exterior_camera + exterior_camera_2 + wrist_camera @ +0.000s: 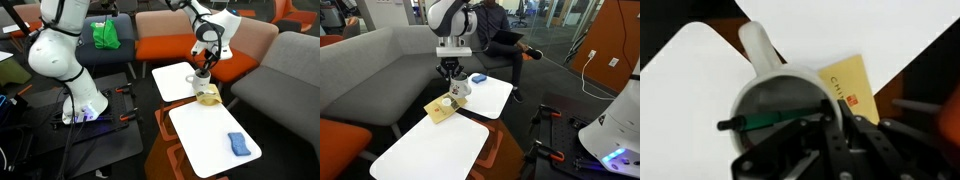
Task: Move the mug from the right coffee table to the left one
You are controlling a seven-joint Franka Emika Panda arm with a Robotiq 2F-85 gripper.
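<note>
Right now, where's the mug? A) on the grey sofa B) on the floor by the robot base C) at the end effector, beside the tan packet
C: the end effector is closed on the rim of the mug, with the tan packet right beside it; the wrist view shows a finger inside the mug.

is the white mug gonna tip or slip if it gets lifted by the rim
Likely rigid: the mug looks like hard, glossy ceramic, so the gripper pinching its rim may slip. Its handle sticks out one side, so it could hang slightly tilted. Probably breakable if dropped.
</note>
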